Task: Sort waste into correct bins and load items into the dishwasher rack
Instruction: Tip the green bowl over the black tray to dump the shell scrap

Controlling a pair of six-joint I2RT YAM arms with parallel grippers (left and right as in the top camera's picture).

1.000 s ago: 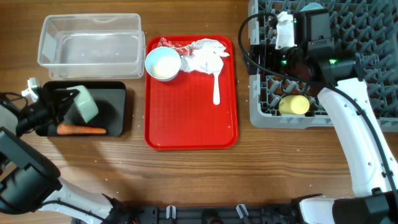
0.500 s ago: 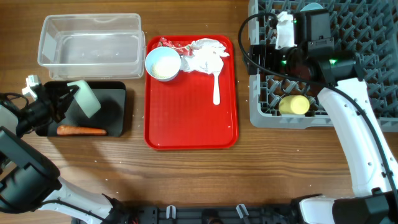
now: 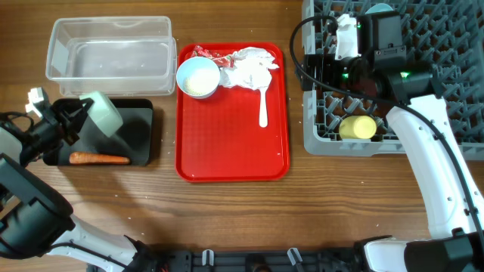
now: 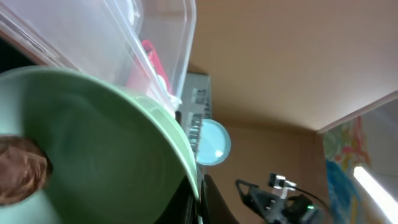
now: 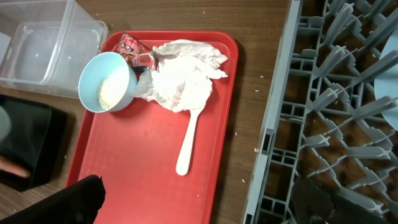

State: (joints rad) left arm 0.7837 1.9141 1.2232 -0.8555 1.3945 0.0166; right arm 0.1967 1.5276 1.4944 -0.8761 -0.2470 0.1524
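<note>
One bowl (image 3: 106, 115) tilted in left tool (image 3: 83, 119) over black tray (image 3: 141, 130); carrot (image 3: 98, 159) on the tray.

Brown wood-grain counter (image 3: 227, 215), grain running left to right, evenly lit, soft shadows. Left wrist view: plain tan wall or ceiling (image 4: 280, 56), cannot tell which. Bright white light strip (image 4: 375, 182) lower right, beside blue-and-yellow patterned panel (image 4: 336, 171).
</note>
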